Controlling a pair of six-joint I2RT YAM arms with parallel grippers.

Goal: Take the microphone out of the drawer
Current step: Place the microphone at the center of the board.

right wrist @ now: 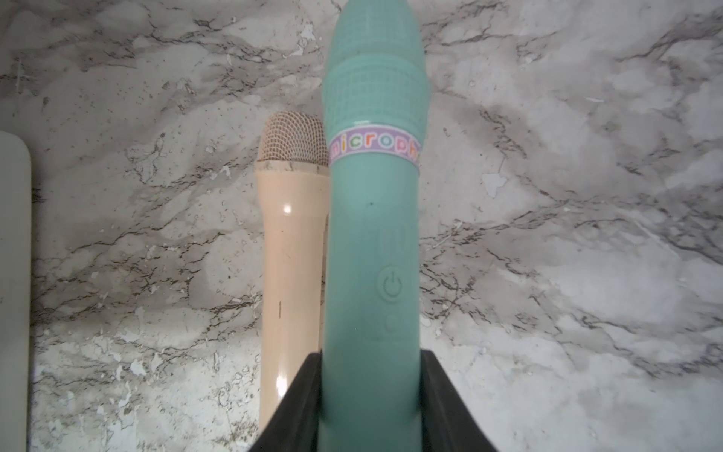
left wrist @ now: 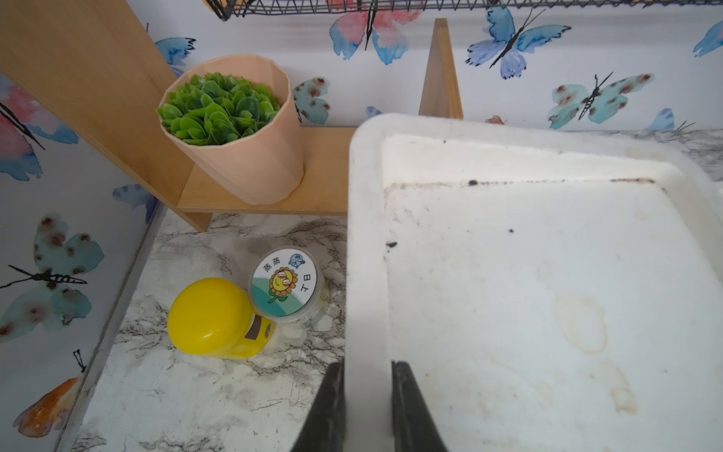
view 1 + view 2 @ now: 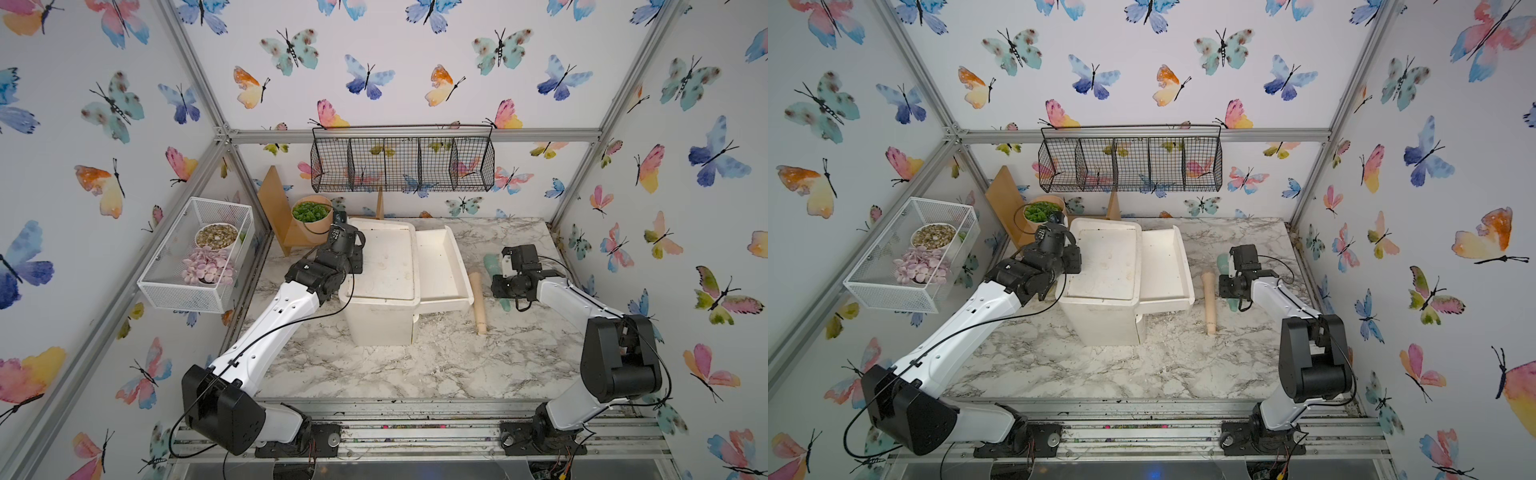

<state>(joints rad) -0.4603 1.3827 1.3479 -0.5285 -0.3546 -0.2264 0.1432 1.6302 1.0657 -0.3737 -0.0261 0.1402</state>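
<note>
A white cabinet (image 3: 382,270) stands mid-table, and its top drawer (image 3: 440,266) (image 3: 1163,266) is pulled out to the right with nothing showing inside. My left gripper (image 2: 367,371) (image 3: 354,266) is shut on the left rim of the cabinet's top (image 2: 367,235). My right gripper (image 1: 371,360) (image 3: 505,266) is shut on the handle of a teal microphone (image 1: 371,235) (image 3: 490,262) (image 3: 1223,262), held level above the table, right of the drawer. Between it and the drawer a beige microphone (image 1: 291,235) (image 3: 478,301) (image 3: 1209,301) lies on the marble.
A peach pot of green leaves (image 2: 234,129) sits on a wooden shelf behind the cabinet. A yellow container (image 2: 215,317) and a sunflower-lidded jar (image 2: 283,283) stand left of it. A black wire basket (image 3: 403,164) hangs on the back wall, a white mesh basket (image 3: 195,253) on the left wall.
</note>
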